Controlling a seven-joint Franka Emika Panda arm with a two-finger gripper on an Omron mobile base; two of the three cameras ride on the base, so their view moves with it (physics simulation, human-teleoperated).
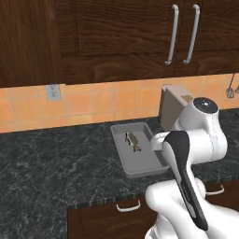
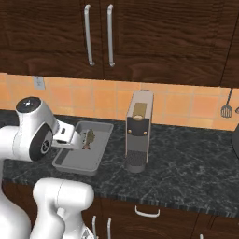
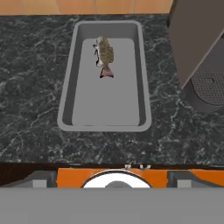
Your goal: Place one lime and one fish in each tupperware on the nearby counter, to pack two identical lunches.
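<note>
From where I stand, one fish (image 3: 104,56) lies inside the tray (image 3: 65,105), up at the end nearest the tiled wall and a little off the middle, with the rest of the tray floor bare. The tray sits on the dark counter (image 1: 46,163), just beside the coffee machine (image 2: 138,130). The arm is above the near end of the tray, and its fingers are spread as wide as they go with nothing between them, so I take it the fish is set down and the step now is to back away and fetch a lime (I can't spot any lime from here, nor a second tray). To do that well I'd lift straight up first, so nothing clips the raised rim or nudges the fish, then swing clear on the side away from the coffee machine. When the lime comes, the empty near half of the tray looks the safest spot, well apart from the fish.
</note>
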